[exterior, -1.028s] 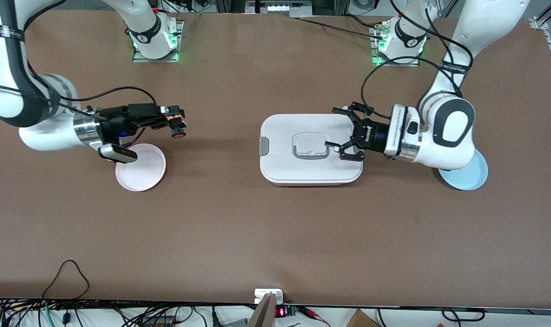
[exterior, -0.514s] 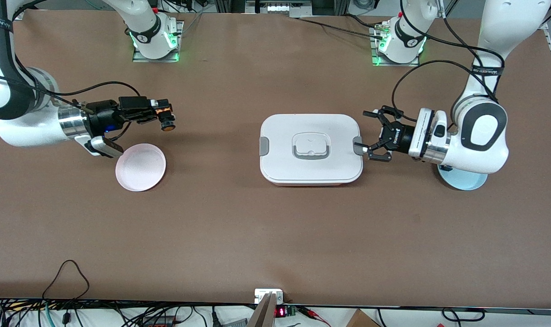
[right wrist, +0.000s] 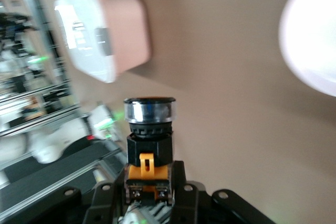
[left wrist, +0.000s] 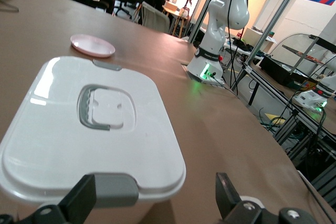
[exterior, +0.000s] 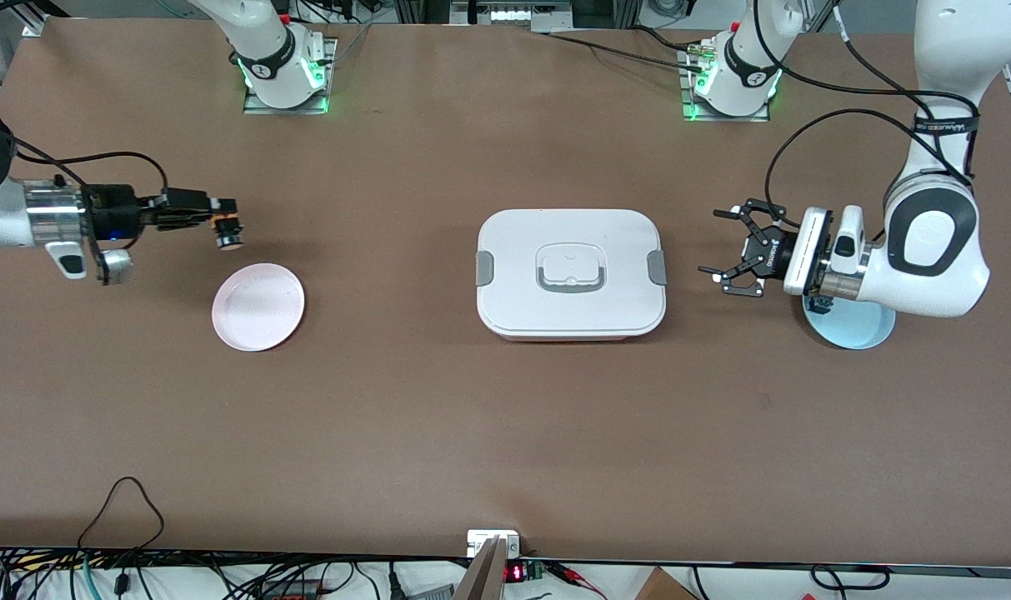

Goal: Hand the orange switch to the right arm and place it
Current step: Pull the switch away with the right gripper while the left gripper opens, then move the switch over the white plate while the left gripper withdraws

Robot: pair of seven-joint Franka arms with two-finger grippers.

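Both arms have drawn apart from mid-frame. Pink plate (exterior: pixel 257 306) sits lower left, apparently the drop spot; just above it the right gripper (exterior: pixel 228 227) clenches the switch (exterior: pixel 228 231). Left gripper (exterior: pixel 734 254), mid-right beside the box (exterior: pixel 570 271), hangs released, its handover seemingly done.

Orange switch (exterior: pixel 227 232) in right arm's (exterior: pixel 22 221) fingers.

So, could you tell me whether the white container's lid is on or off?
On: the lid sits flat across the white container, its grey side latches down.
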